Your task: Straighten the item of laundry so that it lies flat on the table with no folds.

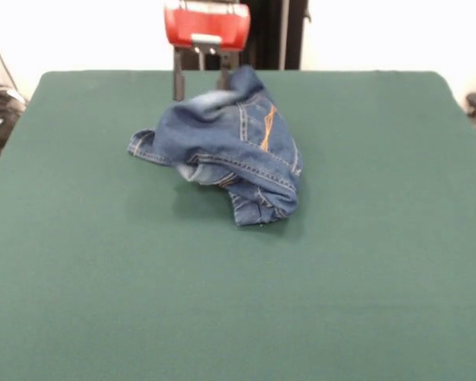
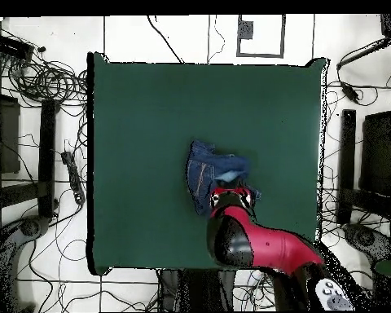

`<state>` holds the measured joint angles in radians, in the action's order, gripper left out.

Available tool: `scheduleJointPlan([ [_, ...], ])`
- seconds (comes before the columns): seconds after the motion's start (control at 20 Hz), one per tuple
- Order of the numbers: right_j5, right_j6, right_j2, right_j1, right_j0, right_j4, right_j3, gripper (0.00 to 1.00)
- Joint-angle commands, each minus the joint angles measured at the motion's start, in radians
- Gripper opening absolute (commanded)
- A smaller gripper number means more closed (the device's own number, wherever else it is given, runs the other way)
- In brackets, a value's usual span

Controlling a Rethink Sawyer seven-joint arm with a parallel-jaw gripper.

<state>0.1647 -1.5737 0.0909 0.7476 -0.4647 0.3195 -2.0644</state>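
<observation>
- The table [image 1: 79, 278] is wide and green, and most of its top is bare.
- The arm [image 2: 260, 244] reaches from the robot's side toward the middle of the table.
- The jeans [image 1: 230, 151] lie in a crumpled heap near the middle of the table, a little toward the robot, folded over themselves, with one part raised at the back.
- I judge the denim soft and light, but thick enough to keep its creases; it should slide easily on the felt.
- A good hold would be a free edge, such as the corner at the heap's left in the front view.
- The heap is bunched, so I cannot tell its long axis or where the waist points.
- The gripper [image 1: 200, 75] stands just behind the heap, its two fingers apart; whether they touch the cloth, I cannot tell.
</observation>
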Motion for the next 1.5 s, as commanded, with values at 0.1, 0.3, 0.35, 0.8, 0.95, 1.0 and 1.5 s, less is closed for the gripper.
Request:
scheduleJointPlan([
  [0.1,0.204,-0.3,0.168,-0.244,0.036,-0.06,0.058,1.0],
  [0.3,0.219,-0.313,0.188,-0.242,0.032,-0.081,0.042,1.0],
  [0.35,0.219,-0.308,0.2,-0.253,0.023,-0.078,0.049,1.0],
  [0.8,0.221,-0.304,0.268,-0.37,0.0,-0.097,0.098,1.0],
  [0.95,0.191,-0.345,0.333,-0.328,0.005,-0.148,0.039,1.0],
  [1.0,0.172,-0.363,0.366,-0.312,0.004,-0.169,0.014,1.0],
  [1.5,0.075,-0.414,0.527,-0.246,-0.001,-0.302,-0.072,1.0],
])
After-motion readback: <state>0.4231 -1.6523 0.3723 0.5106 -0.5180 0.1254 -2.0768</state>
